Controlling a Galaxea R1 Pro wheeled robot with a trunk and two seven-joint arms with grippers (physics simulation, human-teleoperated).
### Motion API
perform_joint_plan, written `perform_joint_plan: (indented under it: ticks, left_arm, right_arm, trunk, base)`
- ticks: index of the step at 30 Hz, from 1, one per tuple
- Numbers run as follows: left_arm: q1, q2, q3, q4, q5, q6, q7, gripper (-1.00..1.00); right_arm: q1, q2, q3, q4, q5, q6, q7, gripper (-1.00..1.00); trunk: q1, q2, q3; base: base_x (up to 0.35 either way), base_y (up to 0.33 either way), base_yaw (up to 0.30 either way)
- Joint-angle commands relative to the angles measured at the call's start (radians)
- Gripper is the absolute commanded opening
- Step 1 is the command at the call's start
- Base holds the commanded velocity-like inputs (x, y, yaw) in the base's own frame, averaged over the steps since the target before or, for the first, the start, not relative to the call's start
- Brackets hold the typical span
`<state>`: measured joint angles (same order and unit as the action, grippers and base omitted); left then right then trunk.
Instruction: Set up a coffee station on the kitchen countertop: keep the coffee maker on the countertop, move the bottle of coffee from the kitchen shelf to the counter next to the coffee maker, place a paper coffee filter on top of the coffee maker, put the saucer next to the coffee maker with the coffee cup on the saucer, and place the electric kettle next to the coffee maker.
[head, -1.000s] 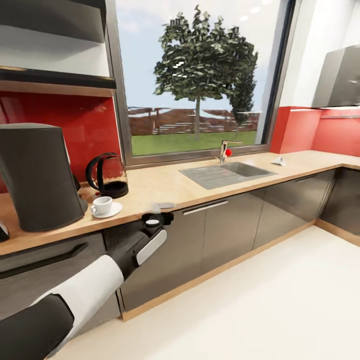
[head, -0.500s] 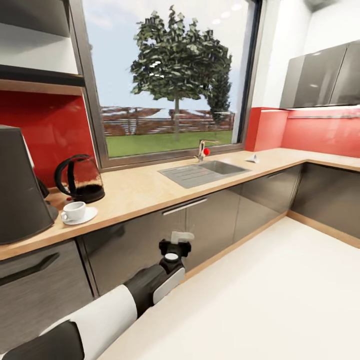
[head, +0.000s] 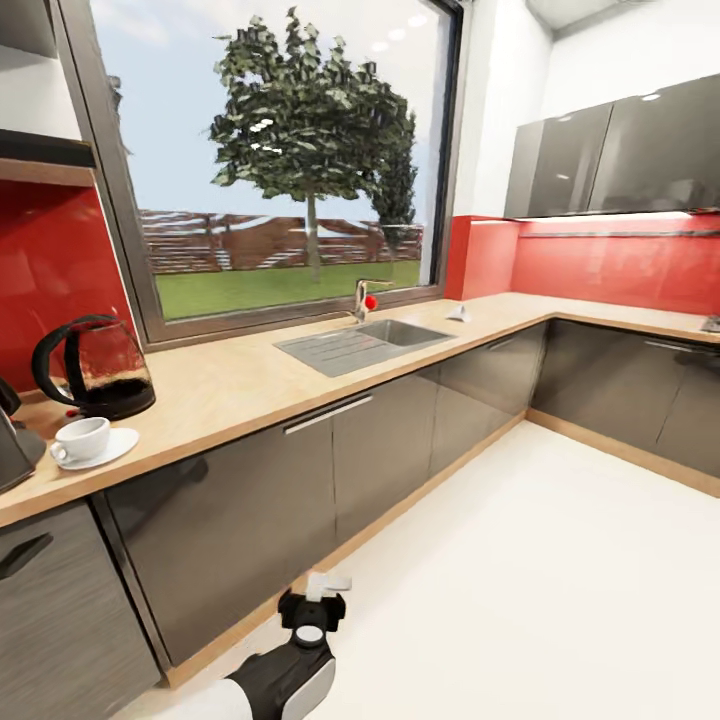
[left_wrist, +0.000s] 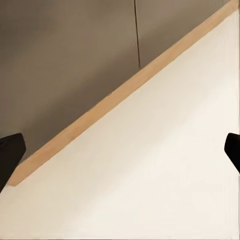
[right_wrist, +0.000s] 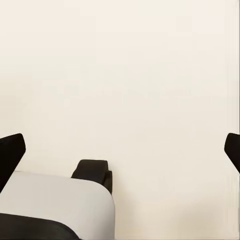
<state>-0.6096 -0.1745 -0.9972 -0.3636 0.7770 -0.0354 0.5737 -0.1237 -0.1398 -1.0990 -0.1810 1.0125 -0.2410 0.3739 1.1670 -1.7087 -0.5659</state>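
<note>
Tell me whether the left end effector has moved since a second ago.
Yes. It was up at the countertop edge near the cup; now the left end effector hangs low by the cabinet base, above the floor.

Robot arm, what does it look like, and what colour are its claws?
The left arm has a black casing with a light grey panel, then a white section. Its wrist carries a black block with a small white round cap and a pale grey piece in front. The left claw and right claw both have black fingertips.

white coffee cup (head: 80, 438), light wood-grain kitchen countertop (head: 250, 375), red backsplash (head: 610, 265)
</note>
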Motion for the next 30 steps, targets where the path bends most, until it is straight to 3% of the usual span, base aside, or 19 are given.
perform_joint_plan:
  ticks: [1,11,12,14,22,27,30]
  left_arm:
    - [0.004,0.0,-0.008,0.005,0.008,-0.004,0.005,1.0]
    - [0.043,0.001,-0.006,0.187,0.008,-0.056,0.005,1.0]
    - [0.062,0.0,-0.004,0.274,0.008,-0.055,0.005,1.0]
    - [0.091,0.001,-0.002,0.335,0.008,-0.054,0.005,1.0]
    - [0.137,0.01,0.002,0.364,0.013,-0.048,0.005,1.0]
    - [0.149,0.016,0.014,0.404,0.035,-0.048,0.004,1.0]
    - [0.17,0.018,0.017,0.408,0.039,-0.055,-0.011,1.0]
  right_arm:
    - [-0.001,0.0,-0.008,-0.001,0.008,-0.003,0.005,1.0]
    - [-0.001,-0.004,-0.009,-0.004,0.008,-0.007,0.005,1.0]
    - [-0.001,-0.004,-0.007,-0.021,0.008,-0.036,0.005,1.0]
    - [-0.001,0.001,-0.011,-0.025,0.004,-0.041,0.004,1.0]
    - [-0.002,0.001,-0.011,-0.065,-0.001,-0.041,0.0,1.0]
    - [-0.003,0.005,-0.008,-0.079,0.0,-0.042,0.002,1.0]
    - [-0.034,0.003,-0.003,-0.102,0.002,-0.044,0.002,1.0]
  trunk:
    - [0.0,-0.001,-0.001]
    - [0.0,-0.001,-0.001]
    - [0.0,-0.001,-0.001]
    - [0.0,-0.001,-0.001]
    - [0.0,-0.001,-0.001]
    - [0.0,-0.001,-0.001]
    - [0.0,-0.001,-0.001]
  base:
    - [0.0,0.0,-0.269]
    - [0.0,0.0,-0.177]
    - [0.0,0.0,-0.003]
    - [0.0,0.0,-0.001]
    - [0.0,0.0,0.0]
    - [0.0,0.0,-0.012]
    - [0.0,0.0,-0.138]
